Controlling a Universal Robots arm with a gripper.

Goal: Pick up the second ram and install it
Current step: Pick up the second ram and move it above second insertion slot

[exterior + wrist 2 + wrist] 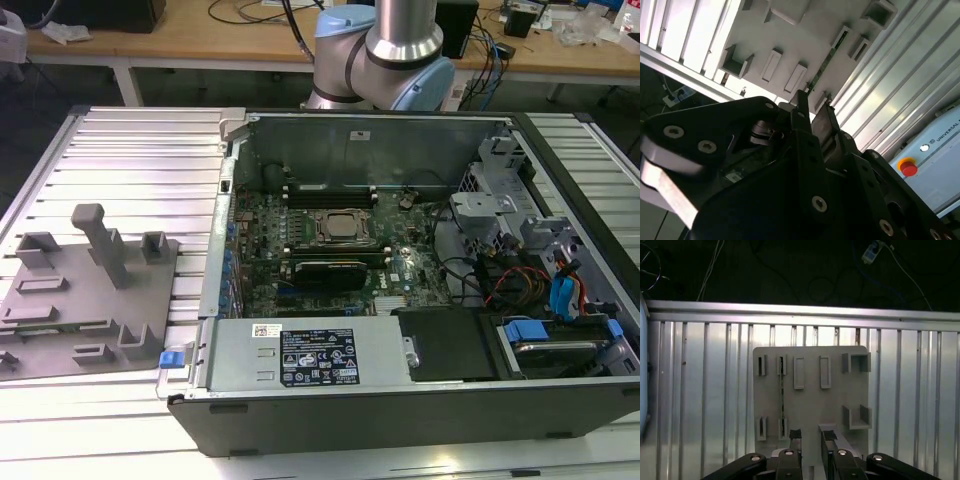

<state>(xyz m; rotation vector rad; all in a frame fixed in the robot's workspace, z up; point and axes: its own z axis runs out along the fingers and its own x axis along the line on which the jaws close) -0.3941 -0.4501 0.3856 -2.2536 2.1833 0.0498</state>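
We find the ram (782,400) standing on its thin edge in the grey plate (810,365), with a small bracket at each end of it. In the second wrist view the same ram (826,62) shows as a narrow green line running across the plate's pale face.

The claw (811,435) hangs above the plate near one end of the ram. It is a little to the side of the stick, not over it, and apart from it. Its fingers (795,436) stand apart with nothing between them (the bare plate shows through the gap), and in the second wrist view the claw (811,112) also holds nothing.

In the exterior view the plate (60,320) lies on the ribbed metal bench (130,160), at the exterior view's left of the open case (400,400). Inside the case we make out the square socket (338,228) on the green board. The arm (380,45) rises behind the case.
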